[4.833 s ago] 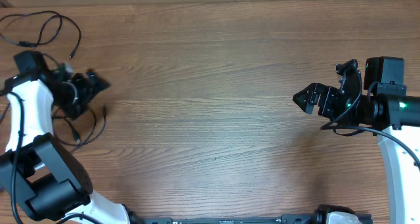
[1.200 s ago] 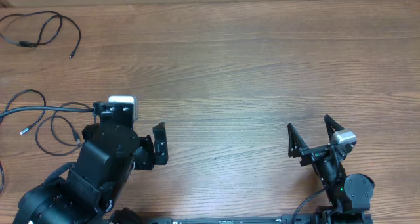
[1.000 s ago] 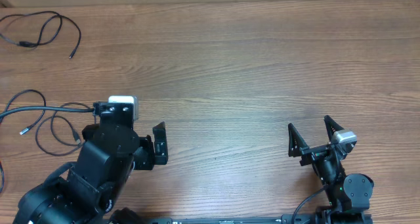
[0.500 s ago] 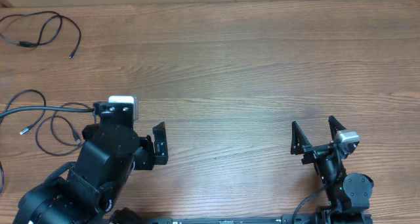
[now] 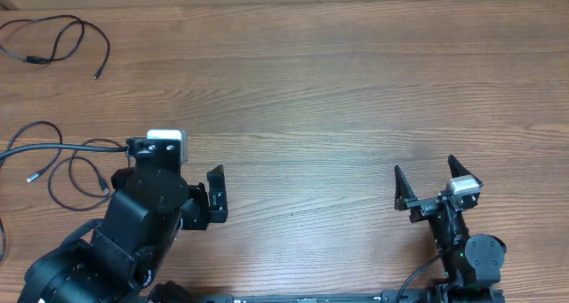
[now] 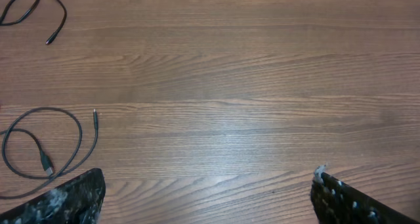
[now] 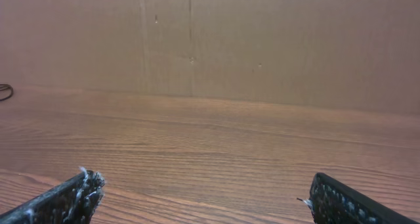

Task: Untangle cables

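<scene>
thin black cables [image 5: 27, 59], looped, lay far left on brown wooden table [image 5: 311, 90].
left gripper [image 6: 209, 184] and right gripper [image 7: 203, 184] both gaped, empty; tugging one plug end of the crossed loop [image 6: 42, 110] risked cinching it.

Wood-grain table [image 5: 338, 90] fills the view, warm brown, a soft sheen of light on it. Beyond its far edge stands a plain tan wall [image 7: 262, 40], one vertical seam running down it.

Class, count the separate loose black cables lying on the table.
3 clearly: one cable in the far-left corner, one at the left edge, one looped cable beside the left arm. The thicker strand above it reaches the arm, perhaps its own wire; others may hide beneath the arm.
</scene>
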